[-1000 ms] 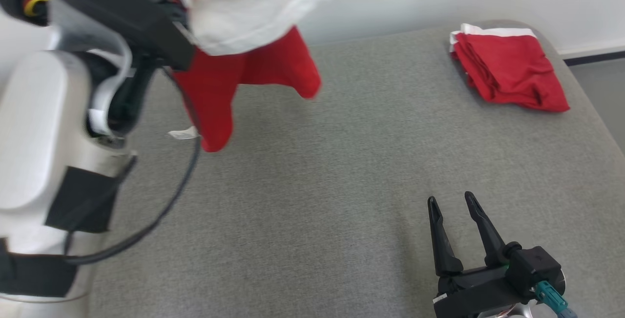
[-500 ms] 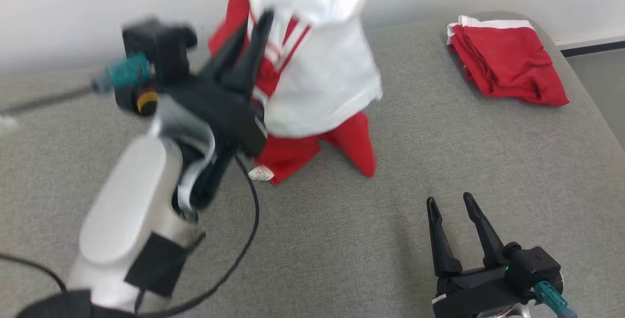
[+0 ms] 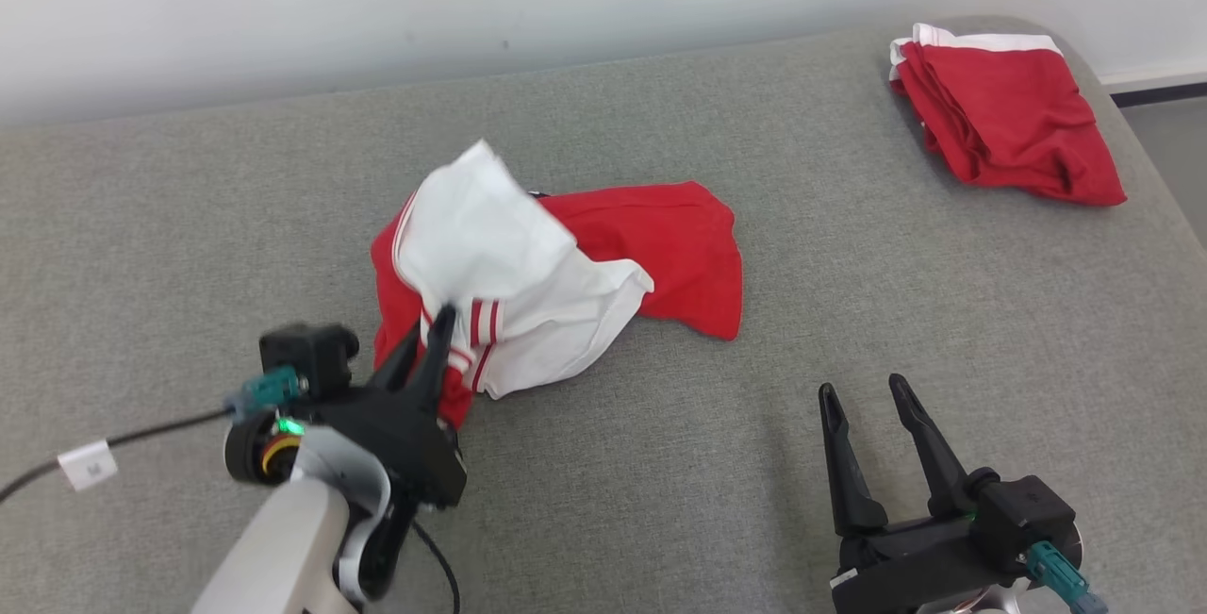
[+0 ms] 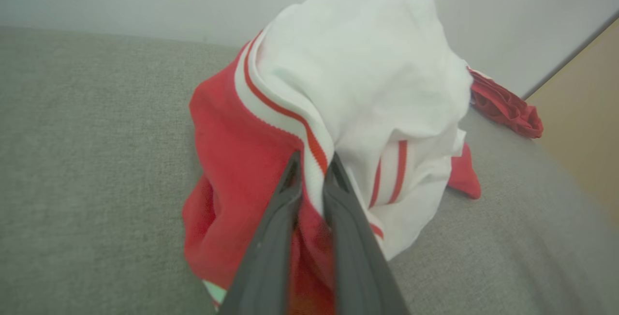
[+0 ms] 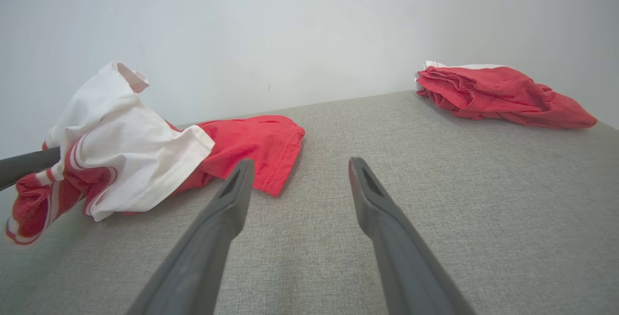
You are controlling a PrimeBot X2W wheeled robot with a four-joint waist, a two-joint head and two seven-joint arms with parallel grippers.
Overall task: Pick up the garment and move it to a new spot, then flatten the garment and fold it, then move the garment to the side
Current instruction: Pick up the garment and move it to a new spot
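Note:
The garment (image 3: 566,265) is a crumpled red and white shirt lying in the middle of the grey surface (image 3: 849,293), its near edge lifted. My left gripper (image 3: 429,326) is shut on its white, red-striped trim; the left wrist view shows the fingers (image 4: 290,184) pinching the garment (image 4: 362,87) at that trim. My right gripper (image 3: 863,392) stands open at the lower right, empty, well clear of the cloth. In the right wrist view the garment (image 5: 145,145) lies left of my open right gripper (image 5: 300,165).
A second red garment (image 3: 1009,119), folded with a white edge, lies at the far right corner, also the red garment (image 5: 498,95) in the right wrist view. A pale wall runs behind. The surface's rounded right edge drops off by a wooden floor (image 4: 580,126).
My left arm has swung down from high at the left, carrying the garment; it hung in the air, and now most of it rests on the surface. The right gripper has stayed put.

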